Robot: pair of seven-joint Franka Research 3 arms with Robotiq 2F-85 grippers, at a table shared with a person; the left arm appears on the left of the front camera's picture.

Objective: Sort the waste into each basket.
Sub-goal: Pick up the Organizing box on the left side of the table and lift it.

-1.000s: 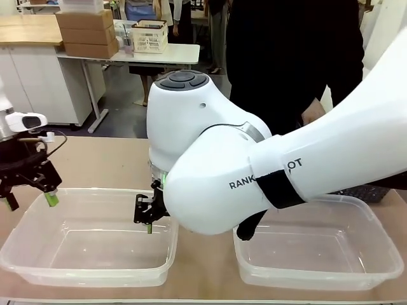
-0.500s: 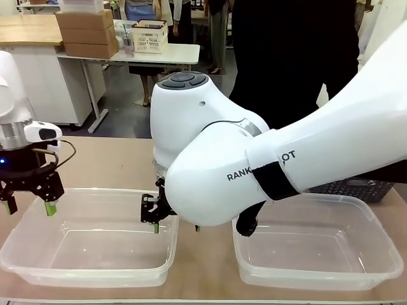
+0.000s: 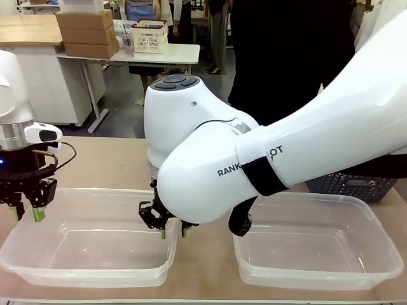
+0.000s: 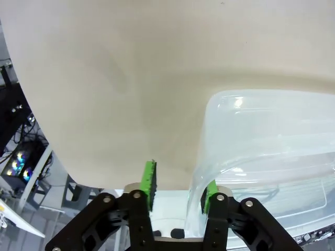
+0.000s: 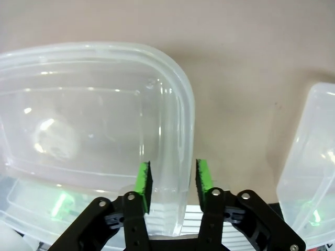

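Straddling the right-side wall of the left tub (image 3: pixel 89 238) with parted, empty jaws, the right gripper (image 3: pixel 172 230) hangs nearer the right tub (image 3: pixel 318 238) than the left gripper (image 3: pixel 27 211), likewise parted and empty, while no waste shows.

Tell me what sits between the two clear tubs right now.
Only bare table between the left tub and right tub, per the right wrist view. The right gripper hangs at the left tub's rim there.

The right arm (image 3: pixel 267 171) hides part of the dark lattice basket (image 3: pixel 356 185) and the person's torso (image 3: pixel 286 51).
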